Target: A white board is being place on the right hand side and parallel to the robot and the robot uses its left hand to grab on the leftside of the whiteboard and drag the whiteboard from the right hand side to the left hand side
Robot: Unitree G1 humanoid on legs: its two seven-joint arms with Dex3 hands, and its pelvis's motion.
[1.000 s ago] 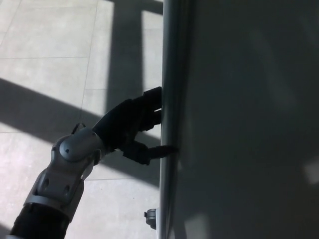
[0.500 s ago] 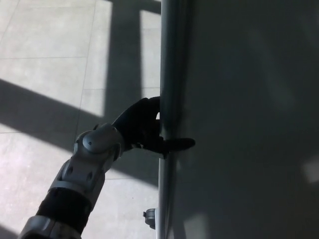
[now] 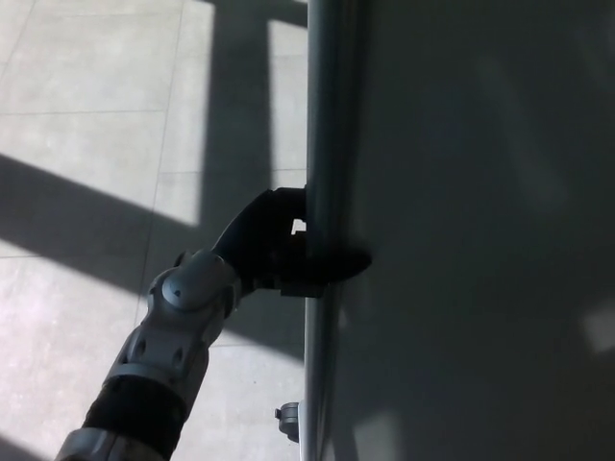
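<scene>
Here: whiteboard (image 3: 480, 230), upright, filling the right of the view, its metal frame edge (image 3: 325, 144) running top to bottom. Left hand (image 3: 274, 252), black, closed around that edge, thumb (image 3: 346, 261) across the board face, fingers behind. Tiled floor (image 3: 86, 115) to the left, sunlit in patches.

whiteboard (image 3: 461, 230) cut off top, right, bottom

One large grey-white flat whiteboard with a metal edge frame (image 3: 461, 230), one black three-fingered robot left hand (image 3: 279, 252), one small grey caster (image 3: 288, 420).
</scene>
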